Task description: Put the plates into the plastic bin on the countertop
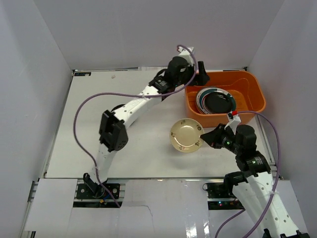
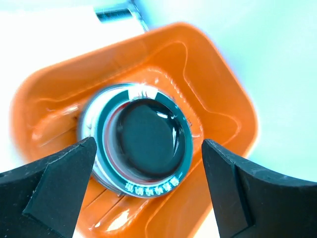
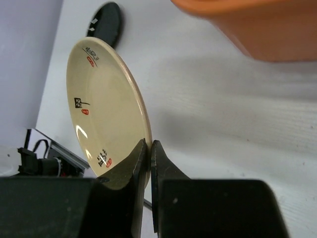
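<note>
Currently you see one orange bin, one plate stack inside, black topmost, count unclear; right gripper pinches one cream plate; left gripper gapes empty.

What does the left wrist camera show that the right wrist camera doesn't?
Only left wrist: the stack of plates inside the orange bin, a black plate on top, framed by the open left gripper. Only right wrist: the cream plate pinched at its rim by the shut right gripper. Both: the orange bin and white countertop.
</note>
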{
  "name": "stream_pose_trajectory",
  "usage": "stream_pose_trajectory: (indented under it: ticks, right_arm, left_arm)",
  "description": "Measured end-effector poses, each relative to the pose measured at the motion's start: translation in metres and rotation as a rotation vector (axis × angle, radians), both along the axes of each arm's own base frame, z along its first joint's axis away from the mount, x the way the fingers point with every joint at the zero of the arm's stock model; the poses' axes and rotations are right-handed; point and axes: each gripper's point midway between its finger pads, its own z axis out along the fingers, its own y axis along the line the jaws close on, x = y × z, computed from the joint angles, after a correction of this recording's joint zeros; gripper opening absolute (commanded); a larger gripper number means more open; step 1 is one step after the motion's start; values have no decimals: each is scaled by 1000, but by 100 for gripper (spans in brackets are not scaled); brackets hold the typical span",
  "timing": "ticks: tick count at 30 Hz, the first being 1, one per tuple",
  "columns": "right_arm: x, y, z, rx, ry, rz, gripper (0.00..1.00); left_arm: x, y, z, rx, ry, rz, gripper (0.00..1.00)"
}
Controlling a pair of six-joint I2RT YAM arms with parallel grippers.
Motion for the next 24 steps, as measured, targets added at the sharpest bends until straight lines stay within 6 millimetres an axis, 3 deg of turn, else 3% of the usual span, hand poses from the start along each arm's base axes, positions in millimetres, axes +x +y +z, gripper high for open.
stream_pose_trajectory:
  ticks: [1, 4, 6, 8, 11, 13, 16, 19, 21, 24]
  right_arm:
    - [4, 1, 14, 8, -25, 1, 8]
    - [16, 5, 53, 29, -89, -1, 8]
    - [31, 6, 77, 27, -116, -19, 8]
    - [50, 4, 101, 16, -146, -57, 8]
    - [89, -11, 130, -44, -201, -175, 8]
    - [115, -29, 145, -93, -235, -278, 8]
    - [154, -64, 153, -155, -240, -419, 8]
    - [188, -104, 136, -206, -185, -539, 8]
    - [201, -129, 114, -229, -117, -596, 8]
    - [212, -155, 83, -237, -26, -651, 8]
  left_arm:
    - [-2, 16, 14, -10, -14, 17, 98]
    - [-12, 93, 57, -44, -45, 100, 98]
    - [-19, 160, 76, -79, -51, 190, 98]
    - [-23, 233, 79, -128, -55, 310, 98]
    - [-29, 339, 41, -148, 5, 540, 98]
    - [-41, 383, -5, -138, 88, 649, 98]
    - [-61, 420, -83, -113, 255, 741, 98]
    - [-83, 447, -146, -96, 418, 820, 98]
    - [-92, 459, -167, -98, 474, 861, 98]
    - [-94, 469, -180, -109, 503, 891, 91]
